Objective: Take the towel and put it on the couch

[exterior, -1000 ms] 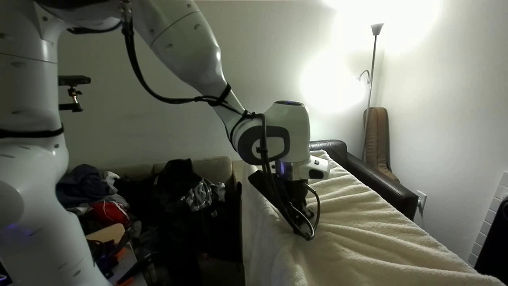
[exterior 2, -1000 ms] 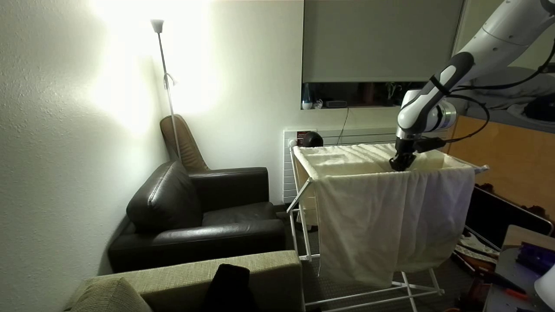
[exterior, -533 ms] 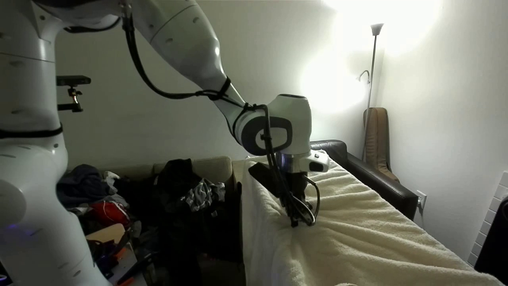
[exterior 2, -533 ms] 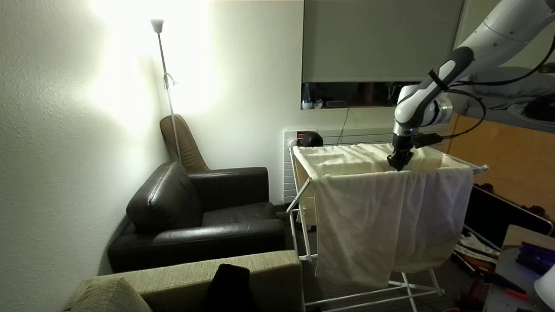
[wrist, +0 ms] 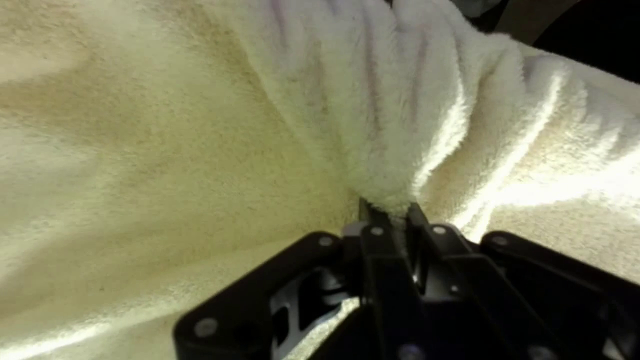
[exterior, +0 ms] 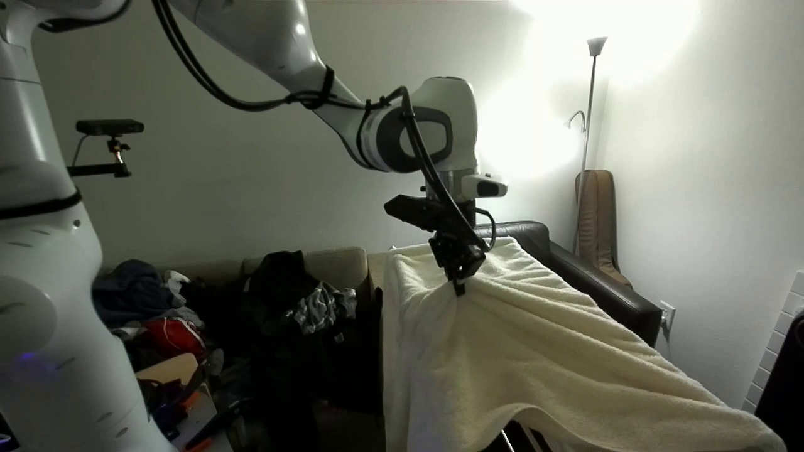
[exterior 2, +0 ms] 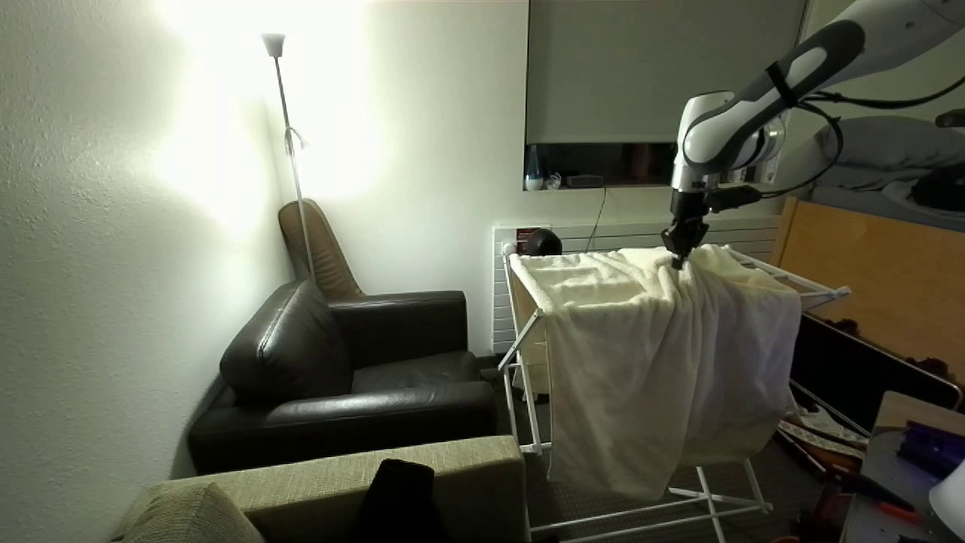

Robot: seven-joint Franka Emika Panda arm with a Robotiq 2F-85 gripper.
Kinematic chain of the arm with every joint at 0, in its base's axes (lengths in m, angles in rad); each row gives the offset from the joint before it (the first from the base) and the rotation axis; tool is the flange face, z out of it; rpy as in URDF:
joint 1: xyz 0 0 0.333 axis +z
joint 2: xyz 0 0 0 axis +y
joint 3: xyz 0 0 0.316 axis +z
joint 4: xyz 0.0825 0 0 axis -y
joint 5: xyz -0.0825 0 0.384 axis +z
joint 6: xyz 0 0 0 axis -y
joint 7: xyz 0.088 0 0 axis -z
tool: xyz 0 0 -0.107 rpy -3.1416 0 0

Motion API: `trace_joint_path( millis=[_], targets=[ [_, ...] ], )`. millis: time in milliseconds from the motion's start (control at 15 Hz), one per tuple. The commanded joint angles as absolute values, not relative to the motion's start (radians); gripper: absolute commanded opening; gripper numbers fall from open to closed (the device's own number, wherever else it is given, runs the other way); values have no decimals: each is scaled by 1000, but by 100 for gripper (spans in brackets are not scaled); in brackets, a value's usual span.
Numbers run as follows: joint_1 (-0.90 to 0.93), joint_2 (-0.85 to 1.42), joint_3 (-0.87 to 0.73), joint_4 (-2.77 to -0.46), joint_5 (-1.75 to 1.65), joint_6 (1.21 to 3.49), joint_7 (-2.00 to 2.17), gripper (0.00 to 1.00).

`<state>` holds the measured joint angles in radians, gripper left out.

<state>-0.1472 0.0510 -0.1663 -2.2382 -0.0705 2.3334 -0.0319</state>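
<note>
The towel (exterior 2: 626, 377) is a large cream cloth draped over a white drying rack, one side hanging down the front. My gripper (exterior: 460, 287) pinches a fold of the towel (exterior: 553, 351) and raises it into a small peak above the rack. In the wrist view the fingertips of the gripper (wrist: 389, 204) close on bunched cloth, and folds of the towel (wrist: 150, 175) fan out from there. A dark leather couch (exterior 2: 407, 400) stands beside the rack, apart from the towel in an exterior view. A beige couch (exterior 2: 460, 471) is in the foreground there.
White legs and bars of the drying rack (exterior 2: 522, 339) show around the cloth. A pile of clothes (exterior: 176, 336) covers part of the beige couch. A floor lamp (exterior 2: 286, 113) and a brown case (exterior 2: 320, 245) stand behind the leather couch. A radiator (exterior 2: 648, 232) runs behind the rack.
My gripper has risen clear of the rack top, pulling the towel up into a peak. The towel has slid, baring bars at one end of the rack.
</note>
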Motion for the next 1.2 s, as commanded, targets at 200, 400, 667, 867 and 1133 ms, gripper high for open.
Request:
trace_joint_path(
  millis=[200,400,667,867,1133],
  targets=[
    [-124,-23,-131,-2158,-69,2199,-1,6],
    [-115,-26,-121,-2101,-67,2152,2,6],
    [-106,-28,-107,-1979,-60,2058,5,6],
    [-100,-21,-101,-1878,-61,1995,19,6],
    [-91,-4,-94,-1751,-66,1922,42,6]
  ],
)
